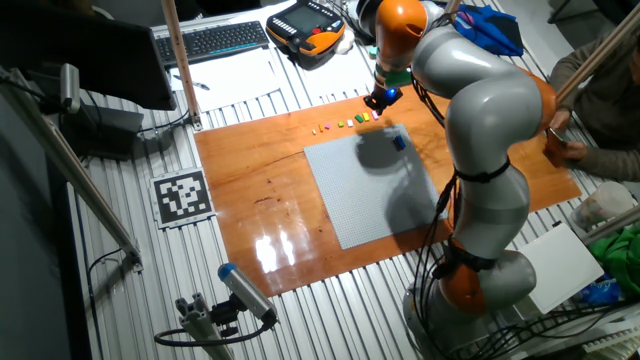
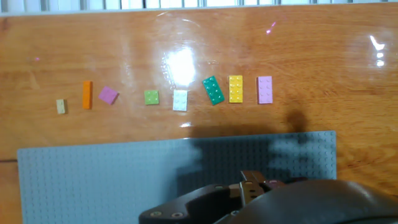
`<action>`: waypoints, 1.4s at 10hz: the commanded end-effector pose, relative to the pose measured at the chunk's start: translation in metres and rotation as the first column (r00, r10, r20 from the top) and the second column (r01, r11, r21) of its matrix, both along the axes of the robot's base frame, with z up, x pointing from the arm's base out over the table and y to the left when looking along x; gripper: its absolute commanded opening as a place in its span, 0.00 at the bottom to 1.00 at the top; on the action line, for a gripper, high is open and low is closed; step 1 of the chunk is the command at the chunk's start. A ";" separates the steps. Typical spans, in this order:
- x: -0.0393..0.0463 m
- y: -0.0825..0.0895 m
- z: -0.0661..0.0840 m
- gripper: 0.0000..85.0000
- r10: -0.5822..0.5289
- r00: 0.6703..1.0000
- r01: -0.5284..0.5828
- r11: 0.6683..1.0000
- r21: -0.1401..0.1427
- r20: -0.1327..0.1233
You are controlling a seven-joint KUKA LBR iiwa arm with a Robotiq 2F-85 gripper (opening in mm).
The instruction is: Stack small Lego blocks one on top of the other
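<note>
Gripper [image 1: 380, 100] first: hangs low over the wooden board [image 1: 250, 180], close to the far edge of the grey baseplate [image 1: 375, 195], and shows in the hand view only as a dark housing [image 2: 252, 186] at the bottom of the frame. Cannot tell whether the jaws stand apart or together, nor whether anything sits between them. Belongs to the grey and orange arm [image 1: 490, 130], which rises from the near right corner and bends over the baseplate. Beneath it all, a slatted metal table [image 1: 110, 290] carrying the board, with a keyboard [image 1: 212, 40] and a black-and-white marker tag [image 1: 182, 196] off to the left. On the board, the baseplate lying flat, with a single blue block [image 1: 399, 141] on its far right part, under the arm's shadow. Just beyond the plate's far edge, on bare wood, a loose row of small Lego blocks, none stacked and none touching. From the right in the hand view, longest first: pink [image 2: 265, 89], yellow [image 2: 236, 89] and dark green [image 2: 213, 90], the green one tilted. Then, going left, a whitish rectangle [image 2: 180, 100], a light green square [image 2: 152, 97], a tilted purple square [image 2: 108, 95], a narrow orange piece [image 2: 87, 95], and last the tiny tan one [image 2: 60, 106]
</note>
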State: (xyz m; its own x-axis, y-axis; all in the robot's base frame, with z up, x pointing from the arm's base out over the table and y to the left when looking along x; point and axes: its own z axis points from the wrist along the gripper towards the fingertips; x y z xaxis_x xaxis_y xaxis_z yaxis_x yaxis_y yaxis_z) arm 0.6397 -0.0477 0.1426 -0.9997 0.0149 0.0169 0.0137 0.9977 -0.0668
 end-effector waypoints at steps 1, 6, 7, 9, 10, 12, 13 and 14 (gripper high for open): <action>0.0116 -0.005 -0.004 0.20 0.006 1.000 -0.006 1.000 0.004 0.000; 0.0388 -0.025 -0.039 0.40 0.004 1.000 -0.005 1.000 0.025 0.018; 0.0432 -0.027 -0.047 0.40 0.008 1.000 -0.008 1.000 0.018 0.024; 0.0488 -0.030 -0.061 0.40 0.018 0.999 -0.018 1.000 0.016 0.039; 0.0508 -0.032 -0.066 0.40 0.018 0.999 -0.019 1.000 0.017 0.045; 0.0534 -0.035 -0.075 0.40 0.026 0.998 -0.027 0.999 0.018 0.056; 0.0543 -0.037 -0.080 0.40 0.031 0.997 -0.032 0.999 0.022 0.065; 0.0556 -0.039 -0.085 0.40 0.034 0.997 -0.036 0.999 0.027 0.071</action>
